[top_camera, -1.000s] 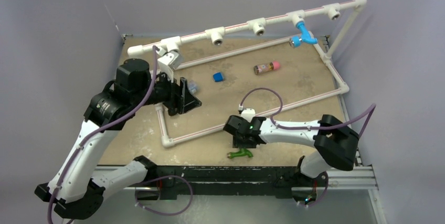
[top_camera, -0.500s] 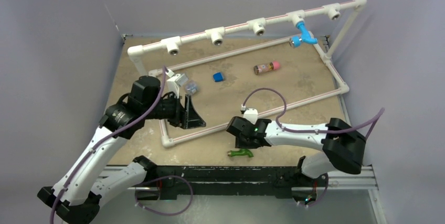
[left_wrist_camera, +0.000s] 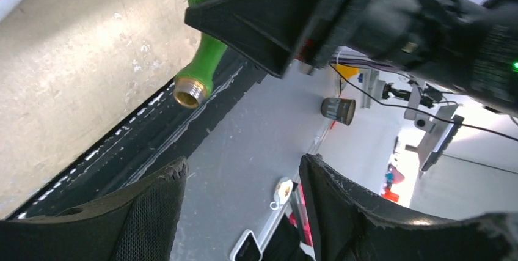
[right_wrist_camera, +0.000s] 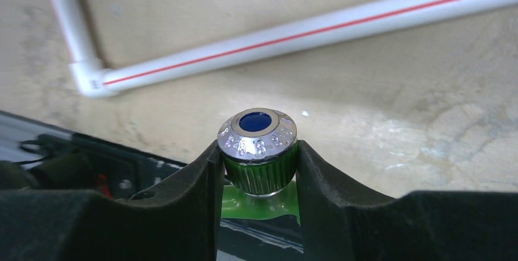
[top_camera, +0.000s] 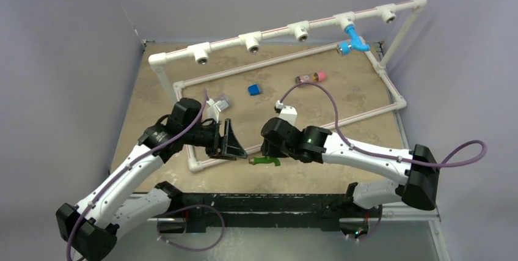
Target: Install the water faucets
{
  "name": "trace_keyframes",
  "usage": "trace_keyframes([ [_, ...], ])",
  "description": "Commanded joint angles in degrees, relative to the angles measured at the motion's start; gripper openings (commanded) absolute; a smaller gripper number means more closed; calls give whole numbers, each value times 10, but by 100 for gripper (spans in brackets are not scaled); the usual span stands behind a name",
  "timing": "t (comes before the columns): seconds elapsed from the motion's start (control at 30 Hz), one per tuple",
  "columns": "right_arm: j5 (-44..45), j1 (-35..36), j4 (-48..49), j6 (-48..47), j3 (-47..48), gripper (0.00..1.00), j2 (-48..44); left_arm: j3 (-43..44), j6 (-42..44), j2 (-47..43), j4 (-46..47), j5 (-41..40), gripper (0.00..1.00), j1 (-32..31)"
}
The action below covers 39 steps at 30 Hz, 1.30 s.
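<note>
My right gripper [top_camera: 267, 152] is shut on the ribbed, silver-capped knob of the green faucet [top_camera: 264, 161], which it holds near the table's front edge. In the right wrist view the knob [right_wrist_camera: 258, 151] sits squeezed between both fingers. My left gripper [top_camera: 236, 145] is open and empty just left of it. In the left wrist view the green faucet [left_wrist_camera: 201, 59] hangs ahead of my open jaws, brass threaded end toward me. The light blue faucet [top_camera: 354, 36] is mounted on a T-fitting of the raised white pipe [top_camera: 275, 30] at the back right.
A white pipe frame [top_camera: 201, 163] lies on the tan table; a length of it crosses the right wrist view [right_wrist_camera: 305, 35]. A small blue block [top_camera: 254, 89], a pink-capped brown cylinder [top_camera: 310, 78] and a small clear piece [top_camera: 223, 100] lie inside the frame.
My right gripper has closed on the green faucet and carried it left, away from the front edge. My left arm has swung down from the back left pipe towards it.
</note>
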Motion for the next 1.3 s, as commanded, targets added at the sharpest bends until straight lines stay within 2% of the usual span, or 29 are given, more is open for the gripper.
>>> trace_keyframes([
  [0.0,18,4,-7,-20,58,0,-6,-26,-68,5,88,43,66,-1],
  [0.53,-29,5,35,-33,125,0,2,-89,-132,3,195,16,61,-1],
  [0.9,-25,5,36,-30,141,0,12,-88,-150,8,237,19,44,-1],
  [1.1,-12,5,31,-17,138,0,9,-91,-148,12,242,33,32,-1],
  [1.17,-11,5,33,-13,135,0,7,-93,-149,13,246,38,25,-1],
  [1.27,-13,5,36,-11,132,0,7,-92,-146,15,250,44,0,-2],
])
